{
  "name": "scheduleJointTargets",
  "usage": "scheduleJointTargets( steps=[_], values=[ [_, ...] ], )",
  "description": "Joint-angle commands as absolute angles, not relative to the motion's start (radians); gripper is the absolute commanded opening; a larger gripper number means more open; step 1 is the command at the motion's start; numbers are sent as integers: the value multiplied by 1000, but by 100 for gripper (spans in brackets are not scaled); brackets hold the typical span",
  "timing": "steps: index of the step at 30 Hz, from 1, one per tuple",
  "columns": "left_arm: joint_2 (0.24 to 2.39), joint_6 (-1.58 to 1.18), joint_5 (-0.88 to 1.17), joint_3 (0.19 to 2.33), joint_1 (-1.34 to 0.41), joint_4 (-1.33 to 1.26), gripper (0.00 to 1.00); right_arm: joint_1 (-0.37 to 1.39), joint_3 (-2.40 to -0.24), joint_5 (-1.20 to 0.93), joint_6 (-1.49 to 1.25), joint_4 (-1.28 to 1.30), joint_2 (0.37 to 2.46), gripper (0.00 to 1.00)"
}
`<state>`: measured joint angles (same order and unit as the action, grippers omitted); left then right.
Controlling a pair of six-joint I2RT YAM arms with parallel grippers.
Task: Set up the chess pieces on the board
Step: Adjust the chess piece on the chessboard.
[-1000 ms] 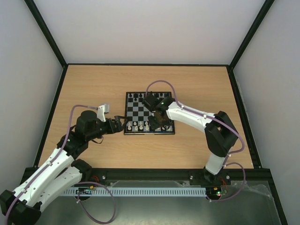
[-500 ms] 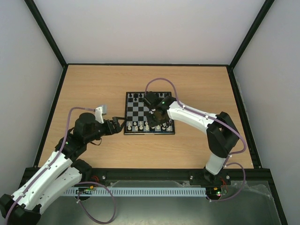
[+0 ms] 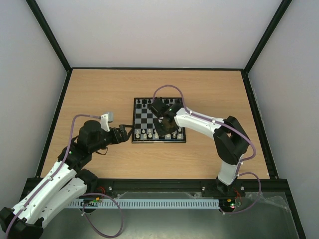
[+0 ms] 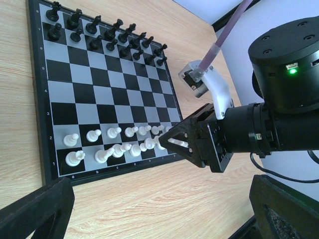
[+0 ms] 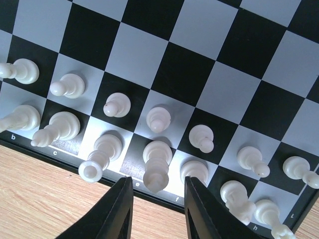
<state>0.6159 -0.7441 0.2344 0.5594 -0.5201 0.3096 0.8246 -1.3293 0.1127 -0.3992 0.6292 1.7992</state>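
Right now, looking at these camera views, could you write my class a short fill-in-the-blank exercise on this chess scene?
1. The black pieces fill the board's two rows ___ from the arms' bases.
2. The right end effector hovers above the ___ chess pieces.
3. The left end effector sits beside the board, jaws wide ___.
Missing words: farthest; white; open.
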Motion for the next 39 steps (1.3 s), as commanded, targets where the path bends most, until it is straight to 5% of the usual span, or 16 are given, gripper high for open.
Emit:
scheduleJointTargets(
  steps=[1, 17, 39],
  values=[
    [609, -739, 233, 556, -514, 314, 99, 822, -1341, 108, -388, 645, 1827, 29],
    [605, -738, 238, 553, -514, 310, 99, 823, -1340, 82, -381, 635, 1839, 9],
    [595, -749, 253, 540, -513, 297, 100, 856, -1294, 80, -401, 660, 1773, 8]
  ],
)
